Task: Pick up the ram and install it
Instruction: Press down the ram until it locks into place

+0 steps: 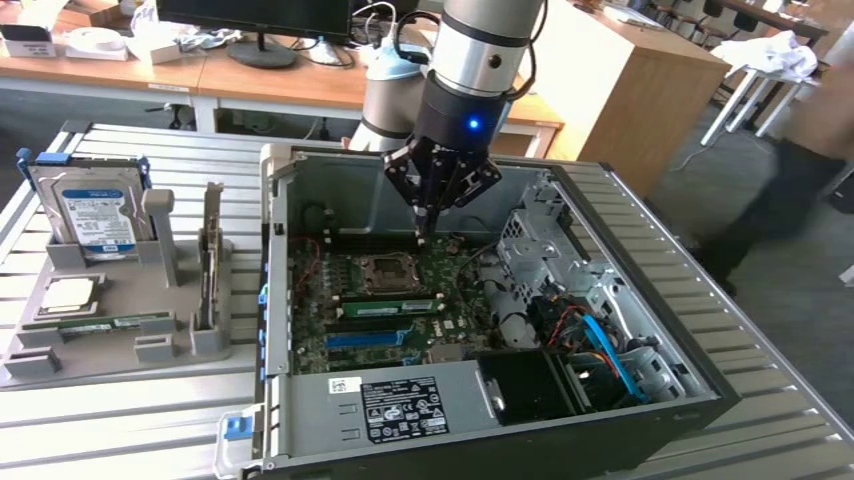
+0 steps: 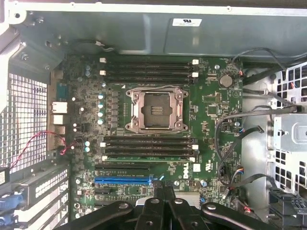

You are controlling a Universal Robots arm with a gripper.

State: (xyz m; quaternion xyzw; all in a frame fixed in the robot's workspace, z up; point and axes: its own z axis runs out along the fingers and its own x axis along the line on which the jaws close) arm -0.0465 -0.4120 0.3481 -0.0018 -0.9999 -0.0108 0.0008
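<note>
One gripper (image 1: 424, 232) (image 2: 162, 190), its two fingers pressed together with nothing between them, hangs point-down from the arm (image 1: 474, 60) inside the open computer case (image 1: 274, 250). The fingertips hover over the motherboard (image 1: 461, 270) (image 2: 211, 110), just beside the processor socket (image 1: 384, 270) (image 2: 156, 109), whose metal frame is closed over an empty square. In the wrist view, long dark memory slots (image 2: 148, 146) lie between the socket and the blue slot (image 2: 122, 181) (image 1: 380, 338), with a second set of dark slots on the far side of the socket. The power supply (image 1: 400, 405) fills the near corner of the case. The ram (image 1: 100, 322) stands on its long edge on the grey tray (image 1: 107, 352) at the exterior view's left, well apart from the gripper (outside the case altogether). On the same tray a hard drive (image 1: 94, 215) stands upright, a square processor chip (image 1: 70, 293) lies just beside the ram, and a tall card (image 1: 210, 255) stands on edge. Case and tray rest on a slatted metal table (image 1: 774, 380)
</note>
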